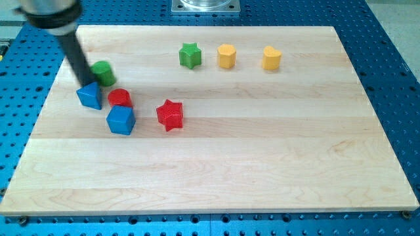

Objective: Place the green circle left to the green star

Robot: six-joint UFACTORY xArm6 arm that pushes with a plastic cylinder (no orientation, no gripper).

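Note:
The green circle (103, 71) lies at the board's upper left. The green star (190, 56) sits near the view's top, right of centre-left, well to the right of the circle. My tip (84, 81) is at the lower end of the dark rod, just left of the green circle and touching or nearly touching it, right above the blue block (89, 96).
A red round block (120, 98) and a blue cube (121, 120) lie below the green circle. A red star (170, 115) is to their right. A yellow hexagon (226, 56) and a yellow heart-like block (272, 58) sit right of the green star on the wooden board (262, 164).

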